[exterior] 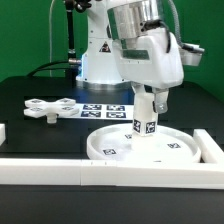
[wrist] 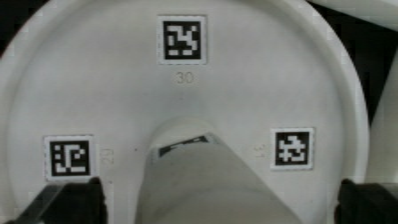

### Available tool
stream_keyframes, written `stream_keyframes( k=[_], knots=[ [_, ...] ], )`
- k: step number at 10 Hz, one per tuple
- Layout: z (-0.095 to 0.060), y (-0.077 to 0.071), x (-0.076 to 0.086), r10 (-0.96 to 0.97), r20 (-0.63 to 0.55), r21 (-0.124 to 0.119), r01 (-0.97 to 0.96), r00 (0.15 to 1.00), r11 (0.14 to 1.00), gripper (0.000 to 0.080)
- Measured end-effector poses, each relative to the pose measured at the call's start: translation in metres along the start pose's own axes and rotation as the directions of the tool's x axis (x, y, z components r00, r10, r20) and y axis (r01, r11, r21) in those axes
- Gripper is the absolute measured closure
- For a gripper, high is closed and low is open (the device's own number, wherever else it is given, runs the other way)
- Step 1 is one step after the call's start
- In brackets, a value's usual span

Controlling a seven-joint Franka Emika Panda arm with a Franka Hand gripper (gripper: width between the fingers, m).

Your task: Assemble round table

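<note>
The large rimmed round disc (exterior: 112,150) lies flat near the front rail, and its tagged face fills the wrist view (wrist: 178,110). The short cylindrical leg (exterior: 146,124) stands upright on the disc, at about its middle. My gripper (exterior: 150,103) hangs straight over the leg's top. In the wrist view the leg (wrist: 222,180) rises between my dark fingers (wrist: 63,205), which stand wide on either side with a gap to it, so the gripper (wrist: 217,208) is open. The cross-shaped lobed base (exterior: 48,108) lies loose on the black table at the exterior view's left.
The marker board (exterior: 103,110) lies behind the disc. A long white rail (exterior: 100,172) runs along the front, another rail (exterior: 208,147) stands at the exterior view's right, and a short white piece (exterior: 3,132) sits at its left edge. The arm's base (exterior: 95,60) is behind.
</note>
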State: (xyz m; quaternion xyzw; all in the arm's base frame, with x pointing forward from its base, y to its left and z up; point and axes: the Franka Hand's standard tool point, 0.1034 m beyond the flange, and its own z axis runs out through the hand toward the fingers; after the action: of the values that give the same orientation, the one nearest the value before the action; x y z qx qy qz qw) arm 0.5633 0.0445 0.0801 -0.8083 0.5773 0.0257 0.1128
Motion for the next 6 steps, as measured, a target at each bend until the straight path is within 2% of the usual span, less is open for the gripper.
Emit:
stream_keyframes(
  k=[1, 2, 3, 6],
  knots=[
    [0.0, 0.0, 0.0001, -0.06, 0.0, 0.0, 0.06, 0.998, 0.998, 0.0151],
    [-0.0003, 0.0001, 0.0001, -0.193, -0.003, -0.013, 0.193, 0.981, 0.981, 0.0151],
    [-0.0026, -0.002, 0.0015, -0.372, -0.017, -0.05, 0.371, 0.928, 0.927, 0.0151],
    [-0.0064, -0.0074, 0.0045, -0.699, -0.01, -0.079, 0.696, 0.715, 0.714, 0.0151]
  ],
)
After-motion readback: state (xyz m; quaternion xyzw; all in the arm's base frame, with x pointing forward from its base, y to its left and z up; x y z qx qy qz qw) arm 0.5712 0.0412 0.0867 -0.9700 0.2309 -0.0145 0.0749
